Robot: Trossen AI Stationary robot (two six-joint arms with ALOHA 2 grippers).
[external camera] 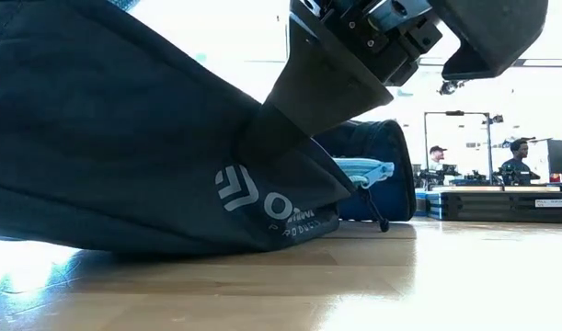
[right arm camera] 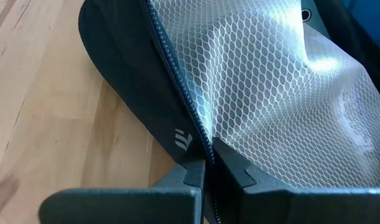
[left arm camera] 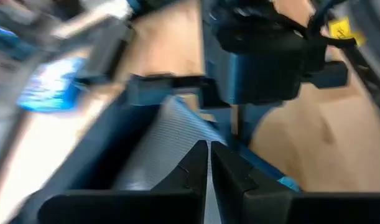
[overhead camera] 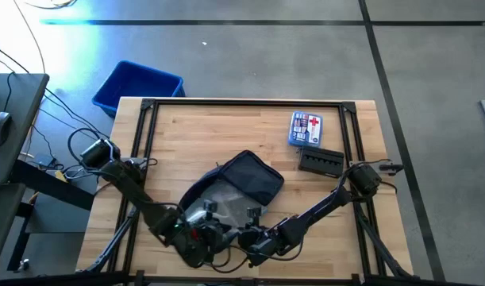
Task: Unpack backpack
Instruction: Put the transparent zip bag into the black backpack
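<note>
The backpack (overhead camera: 246, 179) is a floppy dark navy bag lying at the table's middle, with its opening toward the near edge. A white mesh pouch (right arm camera: 270, 93) shows inside, past the zipper (right arm camera: 177, 81). My right gripper (right arm camera: 207, 163) is at the bag's near end, shut on its zipper edge beside the small white logo (right arm camera: 183, 140). In the low view its finger (external camera: 317, 87) comes down onto the fabric above that logo (external camera: 239, 188). Left of it, my left gripper (left arm camera: 209, 155) is shut over the bag's opening in a blurred view, with nothing visible between its fingers. My right gripper pinches the backpack's zipper edge (right arm camera: 199, 146) between its two fingers, next to the logo. The fingers slant down from the near right. The edge is raised off the table while the bag's underside (external camera: 170, 239) rests on the wood. My left gripper: I cannot tell whether it touches the bag.
A white and blue first-aid box (overhead camera: 306, 129) and a black case (overhead camera: 320, 161) lie at the table's far right. A bright blue bin (overhead camera: 137, 86) stands on the floor past the far left corner. Bare wood lies along the far edge and the left side.
</note>
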